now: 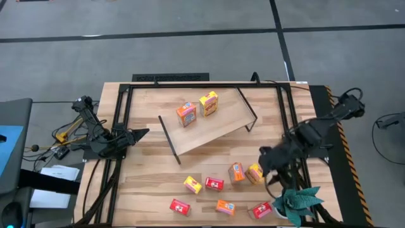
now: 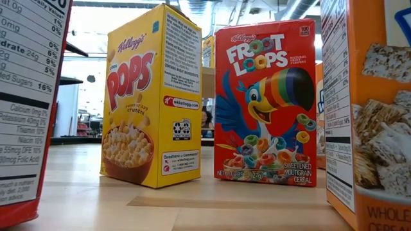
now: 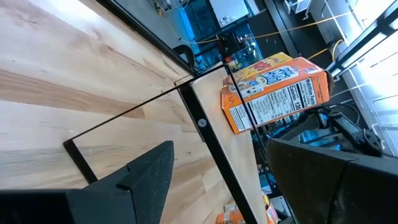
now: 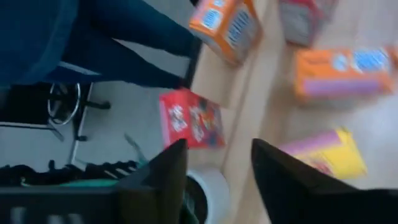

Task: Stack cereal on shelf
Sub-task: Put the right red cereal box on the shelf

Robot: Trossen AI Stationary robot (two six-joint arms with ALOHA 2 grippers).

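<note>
Hovering spread over loose cereal boxes [image 1: 235,172] — right gripper [image 1: 269,166], plant [image 1: 297,200] beside.

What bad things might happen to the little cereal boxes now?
The right pincer hovers close to the yellow box and orange box; it might knock them over. The red box lies by the table's front edge beside a plant, so a nudge could push it off.

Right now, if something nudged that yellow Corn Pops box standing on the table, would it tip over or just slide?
The Corn Pops box would probably tip rather than slide: it stands upright, tall on a narrow base. It looks like thin cardboard, so likely light and easy to dent if squeezed. The bare wooden table looks smooth, so a push near the box's base might slide it instead.
</note>
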